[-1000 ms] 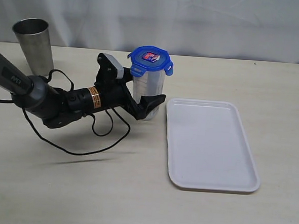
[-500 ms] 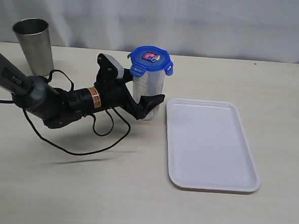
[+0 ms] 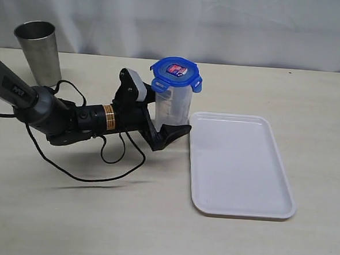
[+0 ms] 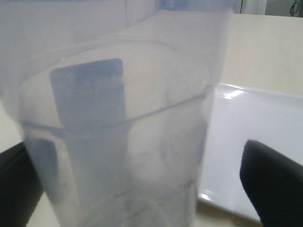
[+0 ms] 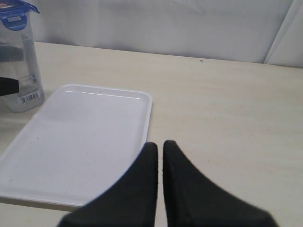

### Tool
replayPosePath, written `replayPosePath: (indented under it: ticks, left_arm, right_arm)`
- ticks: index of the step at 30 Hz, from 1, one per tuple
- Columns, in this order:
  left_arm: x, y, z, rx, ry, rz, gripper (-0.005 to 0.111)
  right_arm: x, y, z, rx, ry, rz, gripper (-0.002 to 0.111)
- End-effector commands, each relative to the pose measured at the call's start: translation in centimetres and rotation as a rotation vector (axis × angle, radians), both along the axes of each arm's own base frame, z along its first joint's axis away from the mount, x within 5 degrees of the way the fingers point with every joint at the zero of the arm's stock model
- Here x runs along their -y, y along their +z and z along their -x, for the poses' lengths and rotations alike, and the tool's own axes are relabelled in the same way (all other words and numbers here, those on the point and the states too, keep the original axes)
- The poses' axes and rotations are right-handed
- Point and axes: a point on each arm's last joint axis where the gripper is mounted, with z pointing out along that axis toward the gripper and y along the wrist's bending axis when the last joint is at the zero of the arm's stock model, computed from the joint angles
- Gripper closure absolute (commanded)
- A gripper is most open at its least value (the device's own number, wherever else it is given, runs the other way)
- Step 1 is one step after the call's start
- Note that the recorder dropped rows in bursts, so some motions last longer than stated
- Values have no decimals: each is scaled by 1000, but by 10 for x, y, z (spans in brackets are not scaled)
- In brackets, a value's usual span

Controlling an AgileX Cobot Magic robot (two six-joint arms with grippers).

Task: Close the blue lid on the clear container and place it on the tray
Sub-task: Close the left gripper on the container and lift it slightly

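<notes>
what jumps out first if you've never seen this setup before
The bright blue lid sits on the tall clear container near the centre of the exterior view, with the left gripper straddling its lower half. Just right of it lies the wide white tray, and a steel cup stands at the far left.

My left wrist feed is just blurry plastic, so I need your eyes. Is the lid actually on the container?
Observer: Yes, the blue lid sits on top of the clear container. I cannot tell whether its flaps are snapped down.
Operator: Is the container on the tray yet?
Observer: No. In the exterior view it is off the tray, just beside the far end of the tray's left edge.
</notes>
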Motion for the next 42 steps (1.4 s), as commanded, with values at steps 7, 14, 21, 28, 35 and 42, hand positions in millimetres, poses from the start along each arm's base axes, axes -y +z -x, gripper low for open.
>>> replayPosePath:
  ticks: [7,14,21,28,35,42]
  left_arm:
    - [2,2,0,11,-22,15,2]
    - [1,9,-4,14,37,90,2]
    - [1,16,-6,36,56,174,2]
    - [1,14,-6,28,60,154,2]
    - [12,10,-1,1,63,112,2]
    - [17,10,-4,-24,150,127,2]
  right_arm:
    - [0,0,0,12,-3,-1,104]
    - [0,0,0,12,-3,-1,104]
    - [0,0,0,12,-3,-1,104]
    - [0,0,0,12,-3,-1,104]
    - [0,0,0,12,-3,-1,104]
    - [0,0,0,12,-3,-1,104]
